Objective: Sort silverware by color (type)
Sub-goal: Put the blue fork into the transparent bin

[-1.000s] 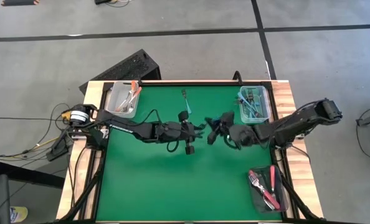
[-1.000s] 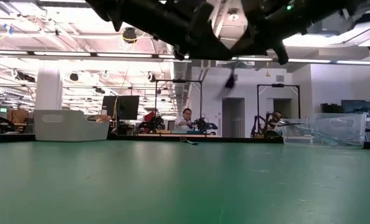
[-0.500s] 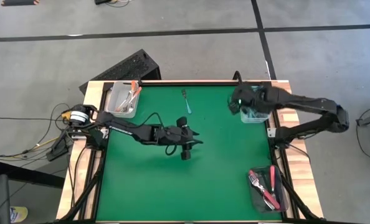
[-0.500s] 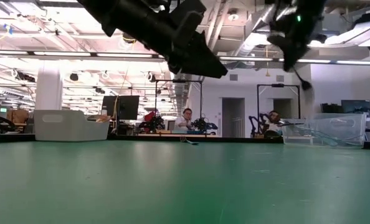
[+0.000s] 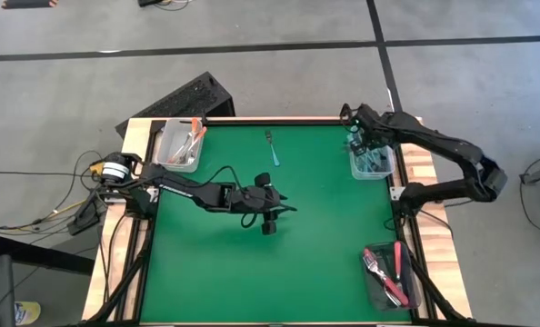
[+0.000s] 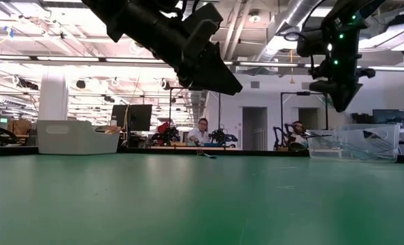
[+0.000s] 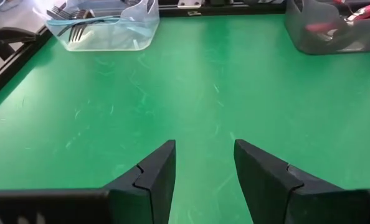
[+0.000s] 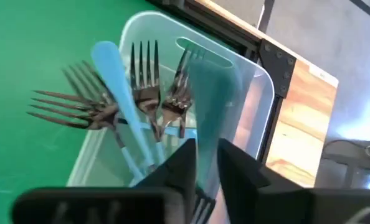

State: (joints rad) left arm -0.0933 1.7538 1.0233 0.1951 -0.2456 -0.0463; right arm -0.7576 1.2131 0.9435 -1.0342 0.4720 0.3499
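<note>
A teal fork [image 8: 210,118] is dropping from the opening fingers of the right hand [image 5: 365,145] into the clear bin [image 5: 373,170] at the desk's far right corner, where the other blue forks [image 8: 132,112] are already lying, so it is going in with its own colour. One more blue fork [image 5: 272,148] is waiting on the desk [image 5: 325,236] near the far edge. The left hand [image 5: 272,211] is hovering mid-desk, fingers spread and holding nothing, probably waiting for its turn.

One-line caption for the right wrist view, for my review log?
Right end effector poised over the clear bin of blue-handled forks, a blue handle showing between its fingers.
</note>
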